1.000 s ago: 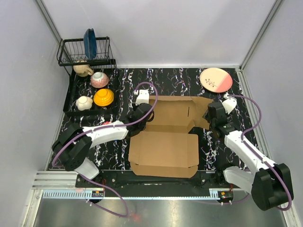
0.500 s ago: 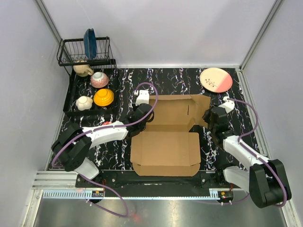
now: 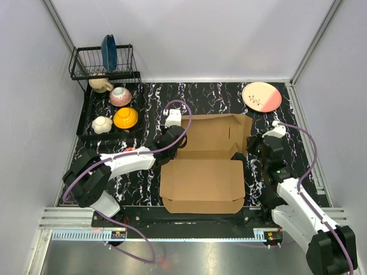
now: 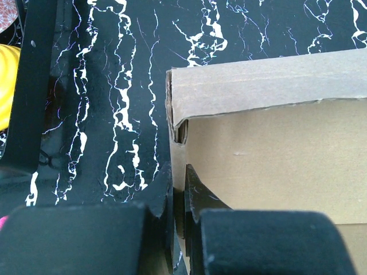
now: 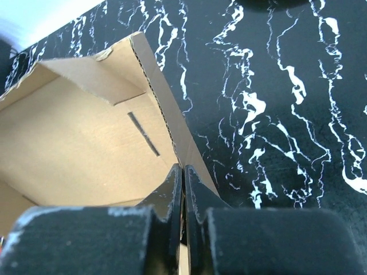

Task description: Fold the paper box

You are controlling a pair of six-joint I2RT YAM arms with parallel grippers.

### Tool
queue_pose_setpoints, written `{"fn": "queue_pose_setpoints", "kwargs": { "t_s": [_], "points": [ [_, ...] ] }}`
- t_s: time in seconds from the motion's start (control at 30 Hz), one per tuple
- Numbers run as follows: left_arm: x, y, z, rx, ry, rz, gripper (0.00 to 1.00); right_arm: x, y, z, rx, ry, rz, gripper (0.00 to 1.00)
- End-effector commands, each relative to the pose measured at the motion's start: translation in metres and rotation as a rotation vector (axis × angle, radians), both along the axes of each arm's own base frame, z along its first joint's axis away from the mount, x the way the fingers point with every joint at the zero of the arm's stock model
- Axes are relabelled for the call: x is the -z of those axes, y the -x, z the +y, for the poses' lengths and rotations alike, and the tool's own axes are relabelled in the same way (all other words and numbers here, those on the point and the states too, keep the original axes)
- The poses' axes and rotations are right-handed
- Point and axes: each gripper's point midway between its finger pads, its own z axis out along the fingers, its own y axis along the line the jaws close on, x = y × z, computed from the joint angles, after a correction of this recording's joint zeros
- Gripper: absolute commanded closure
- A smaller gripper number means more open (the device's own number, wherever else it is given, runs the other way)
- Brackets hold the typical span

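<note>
Item 1, box (image 3: pixel 200 180): brown cardboard, mid-table (image 3: pixel 212 97). I see the near panel lying flat, its front edge close to the table's near edge, and the far panel behind it with side flaps raised at left and right

Item 2, left gripper (image 4: pixel 179 172): fingers pressed together on the box's left wall, one either side of the cut edge, just below the folded far-left corner

Item 3, right gripper (image 5: pixel 182 172): jaws pinched on the raised right flap, gripping its upper edge; a slot shows on the inner face beside it

Item 4, room: I have bare marbled surface beyond the box's far edge, a strip to the right of the right flap, and a gap on the left before the tray

Item 5, surroundings: pink plate (image 3: pixel 261 96) at the far right, apart from the box corner; dish rack (image 3: pixel 103 60) far left; yellow bowl (image 3: pixel 125 118) in the tray below it
</note>
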Motion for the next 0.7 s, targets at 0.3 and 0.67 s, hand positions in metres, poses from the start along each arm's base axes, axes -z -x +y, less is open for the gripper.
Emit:
{"fn": "queue_pose_setpoints", "kwargs": {
  "t_s": [0.3,0.67],
  "points": [
    [0.007,0.001,-0.011,0.041,-0.053,0.037,1.00,-0.020,0.014,0.060,-0.254,-0.058,-0.015,1.00],
    [0.006,0.000,-0.014,0.046,-0.049,0.020,1.00,0.009,0.026,0.114,-0.428,-0.029,0.062,0.95]
  ]
}}
